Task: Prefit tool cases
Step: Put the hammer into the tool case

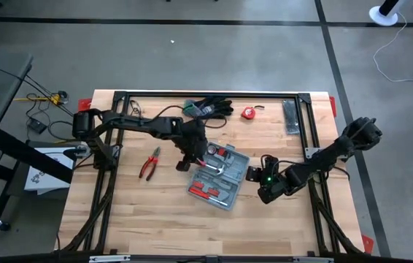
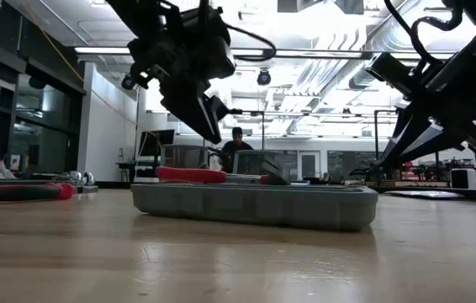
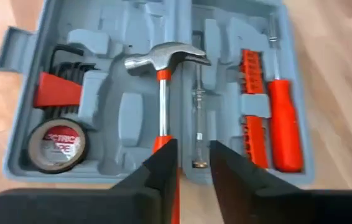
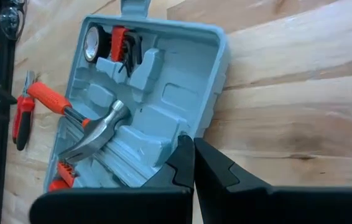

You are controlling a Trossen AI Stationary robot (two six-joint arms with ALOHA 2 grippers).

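We see the left gripper (image 3: 191, 165) poised over the open tool case (image 1: 219, 177), fingers partly apart and straddling a hammer (image 3: 163, 81) handle without clearly gripping it. The right gripper (image 4: 193, 165), fingers pressed together and empty, sits at the case's right side. The case lies mid-desk, its long axis running diagonally toward the desk's far right corner.

The grey-blue tool case (image 1: 219, 177) lies open and slanted near the middle of the wooden table (image 1: 155, 219), with red-handled tools in its recesses. The left gripper (image 1: 189, 156) hangs over the case's left end, while the right gripper (image 1: 267, 191) sits just beside its right edge. Red-handled pliers (image 1: 149, 164) lie apart to the left. Along the far edge rest black-and-green gloves (image 1: 206, 107), a small red object (image 1: 248, 112) and a narrow dark bar (image 1: 291, 117).
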